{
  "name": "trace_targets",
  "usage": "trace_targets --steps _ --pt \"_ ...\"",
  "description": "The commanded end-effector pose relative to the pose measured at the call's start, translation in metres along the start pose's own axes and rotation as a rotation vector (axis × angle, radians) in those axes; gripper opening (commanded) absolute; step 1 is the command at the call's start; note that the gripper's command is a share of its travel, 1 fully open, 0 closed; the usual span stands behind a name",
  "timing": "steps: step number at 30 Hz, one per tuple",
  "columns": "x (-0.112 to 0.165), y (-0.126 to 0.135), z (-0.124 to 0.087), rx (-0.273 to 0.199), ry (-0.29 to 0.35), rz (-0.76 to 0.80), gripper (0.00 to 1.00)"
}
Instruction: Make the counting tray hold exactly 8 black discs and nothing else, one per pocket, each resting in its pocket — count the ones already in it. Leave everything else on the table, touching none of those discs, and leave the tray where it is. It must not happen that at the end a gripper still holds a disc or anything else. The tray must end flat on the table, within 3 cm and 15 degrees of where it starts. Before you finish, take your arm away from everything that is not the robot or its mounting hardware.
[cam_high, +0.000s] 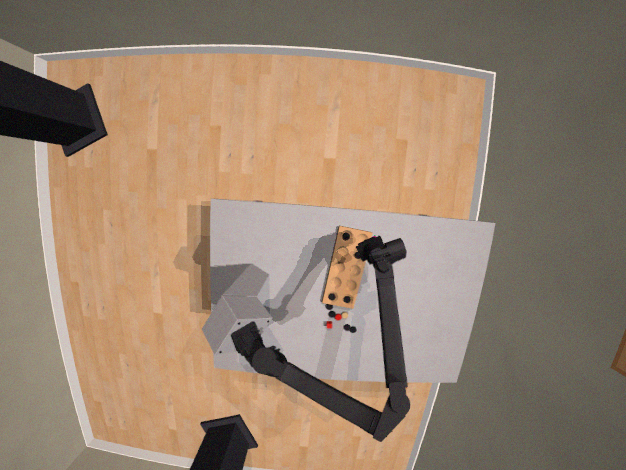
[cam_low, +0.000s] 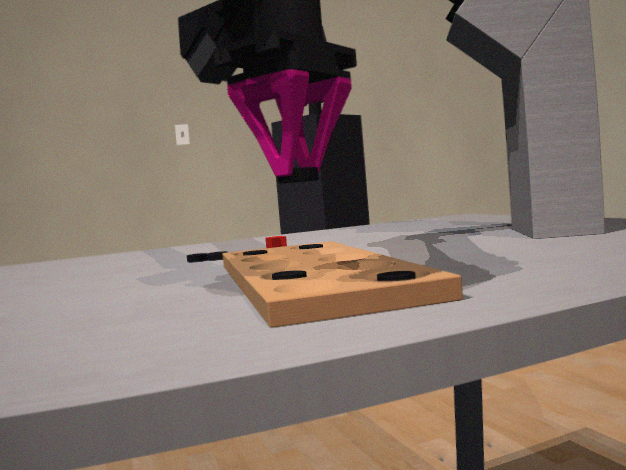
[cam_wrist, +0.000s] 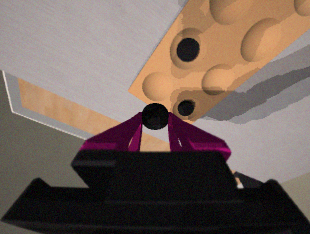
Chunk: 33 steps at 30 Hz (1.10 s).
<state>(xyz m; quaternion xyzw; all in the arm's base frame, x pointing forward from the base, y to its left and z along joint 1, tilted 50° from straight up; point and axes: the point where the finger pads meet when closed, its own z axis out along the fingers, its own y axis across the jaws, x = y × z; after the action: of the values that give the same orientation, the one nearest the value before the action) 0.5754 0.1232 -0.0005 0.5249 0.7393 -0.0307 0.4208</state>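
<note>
Black round disc (cam_wrist: 155, 116) is gripped by the magenta-fingered claw (cam_high: 373, 237) (cam_low: 298, 174) (cam_wrist: 155, 116), higher than the wooden counting tray (cam_high: 344, 276) (cam_low: 364, 297) (cam_wrist: 210, 57). Four black discs (cam_high: 345, 236) (cam_low: 395, 275) (cam_wrist: 188, 49) occupy the tray's pockets; a red cube (cam_high: 329, 324) (cam_low: 276, 241) lies off its end.

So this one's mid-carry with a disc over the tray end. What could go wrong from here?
The gripper is shut on a black disc high above the tray; released from there, it might bounce or strike a seated disc. Four sit in pockets already, and four more lie loose, so placing every black disc would likely fill nine pockets. Some loose ones lie close to the red disc, which a later grasp might disturb.
</note>
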Motion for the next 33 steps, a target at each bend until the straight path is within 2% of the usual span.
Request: trace_targets --steps 1,4,7,8,9,10,11,14,16,19,27,33 --pt "-0.006 0.002 0.040 0.005 -0.011 0.017 0.00" --pt "-0.006 0.000 0.070 0.006 -0.011 0.016 0.00" --pt "-0.006 -0.001 0.082 0.007 -0.011 0.015 0.00" --pt "-0.006 -0.001 0.082 0.007 -0.011 0.015 0.00" --pt "0.012 0.005 0.069 -0.016 0.003 -0.009 0.00" --pt "0.015 0.002 0.068 -0.014 0.005 -0.016 0.00" --pt "0.001 0.018 0.057 -0.042 -0.001 0.010 0.00" --pt "-0.001 0.022 0.057 -0.047 -0.004 0.014 0.00" --pt "-0.006 0.020 0.063 -0.040 -0.007 0.021 0.00" --pt "-0.005 -0.001 0.090 0.007 -0.011 0.015 0.00" --pt "-0.004 -0.006 0.098 0.015 -0.009 0.008 0.00" --pt "0.006 -0.002 0.090 0.003 -0.001 -0.007 0.00"
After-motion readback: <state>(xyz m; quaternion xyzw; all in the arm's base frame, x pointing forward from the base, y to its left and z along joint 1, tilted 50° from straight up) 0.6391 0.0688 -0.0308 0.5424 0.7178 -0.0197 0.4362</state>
